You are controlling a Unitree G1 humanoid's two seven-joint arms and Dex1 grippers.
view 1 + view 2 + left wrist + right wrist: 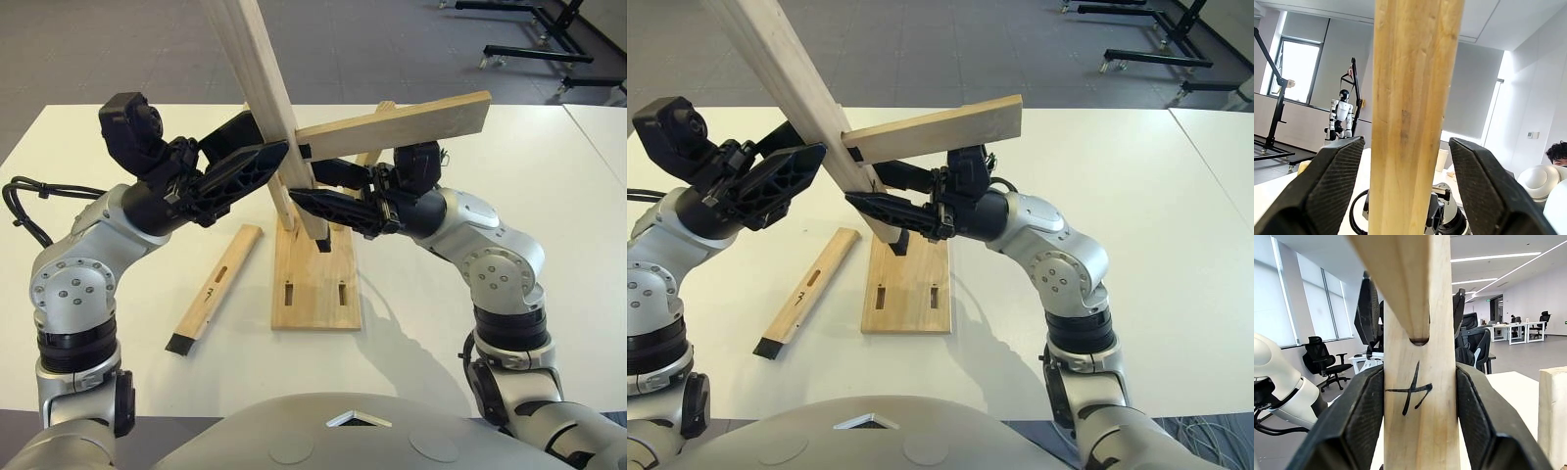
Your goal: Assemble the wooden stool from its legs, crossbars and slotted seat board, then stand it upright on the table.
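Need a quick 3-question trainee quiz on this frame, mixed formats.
1. True or false: the right gripper is shut on the tilted leg.
2. What lies flat on the table below the held parts? A) seat board B) hammer C) cushion
3. Fill in: the loose leg lies to the robot's ____ of the seat board.
Key: 1 true; 2 A; 3 left.

grey floor (pixel 392 49), office chairs (pixel 1321 352), perhaps blinds (pixel 1469 88)
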